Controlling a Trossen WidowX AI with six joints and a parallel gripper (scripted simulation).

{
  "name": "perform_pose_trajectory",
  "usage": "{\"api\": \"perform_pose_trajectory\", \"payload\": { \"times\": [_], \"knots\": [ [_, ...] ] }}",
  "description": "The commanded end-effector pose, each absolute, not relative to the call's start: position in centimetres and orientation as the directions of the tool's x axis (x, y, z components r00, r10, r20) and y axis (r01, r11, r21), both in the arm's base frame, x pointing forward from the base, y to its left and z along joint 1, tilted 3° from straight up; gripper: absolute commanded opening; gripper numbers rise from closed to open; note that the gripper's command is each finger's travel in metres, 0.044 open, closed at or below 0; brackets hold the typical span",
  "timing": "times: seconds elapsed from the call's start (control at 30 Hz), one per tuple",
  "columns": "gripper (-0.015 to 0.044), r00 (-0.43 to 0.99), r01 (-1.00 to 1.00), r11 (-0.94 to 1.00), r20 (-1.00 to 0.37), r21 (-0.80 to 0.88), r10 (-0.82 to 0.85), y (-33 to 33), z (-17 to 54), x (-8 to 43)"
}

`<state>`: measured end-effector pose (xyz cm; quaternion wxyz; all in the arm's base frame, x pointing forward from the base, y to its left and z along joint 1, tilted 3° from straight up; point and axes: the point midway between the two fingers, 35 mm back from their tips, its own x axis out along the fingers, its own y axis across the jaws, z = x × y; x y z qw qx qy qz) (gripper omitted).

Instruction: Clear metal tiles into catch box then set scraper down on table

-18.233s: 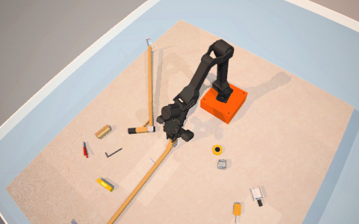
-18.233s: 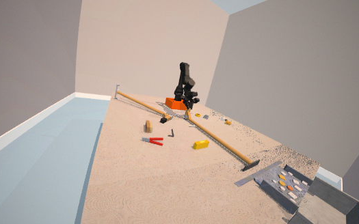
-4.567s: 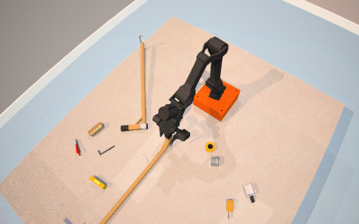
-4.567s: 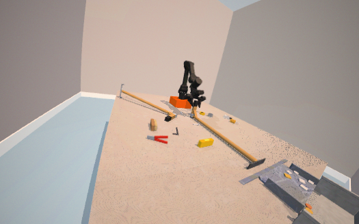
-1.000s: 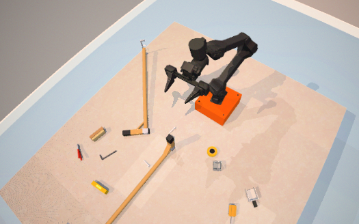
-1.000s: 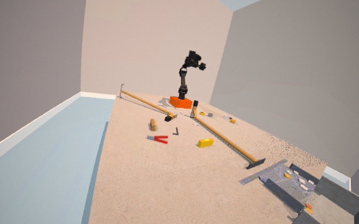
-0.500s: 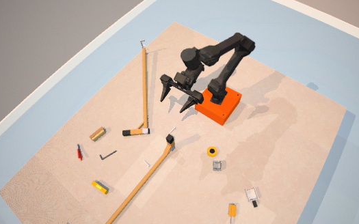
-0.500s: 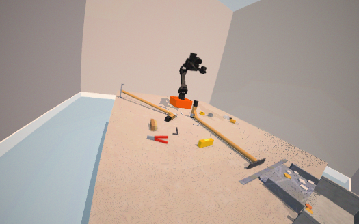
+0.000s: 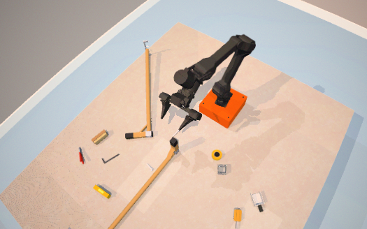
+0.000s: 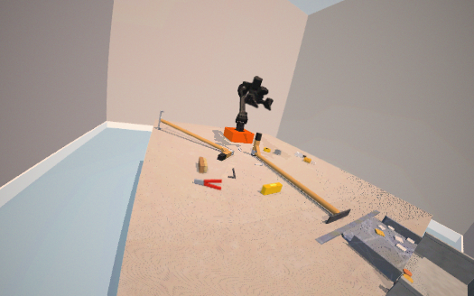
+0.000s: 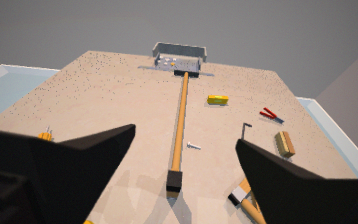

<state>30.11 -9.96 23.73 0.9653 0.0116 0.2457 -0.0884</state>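
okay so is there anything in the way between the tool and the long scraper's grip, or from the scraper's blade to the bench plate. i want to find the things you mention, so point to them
Nothing visible blocks either path. The open tool [image 9: 180, 123] [image 11: 186, 136] hangs above the long scraper's black-capped grip [image 9: 173, 142] [image 10: 258, 136] [image 11: 174, 180], and the blade [image 10: 338, 217] [image 11: 186, 74] lies just short of the bench plate [image 10: 362, 226] [image 11: 208, 74].
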Motion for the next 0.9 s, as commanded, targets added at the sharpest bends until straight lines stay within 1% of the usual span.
{"api": "perform_pose_trajectory", "payload": {
  "times": [0.0, 0.67, 0.87],
  "knots": [
    [0.044, 0.823, 0.182, 0.983, -0.544, -0.022, -0.164, -10.2, 20.8, 30.6],
    [0.044, 0.62, 0.191, 0.98, -0.768, -0.051, -0.161, -10.4, 10.0, 30.8],
    [0.044, 0.602, 0.191, 0.98, -0.782, -0.055, -0.161, -10.4, 9.2, 30.6]
  ]
}}
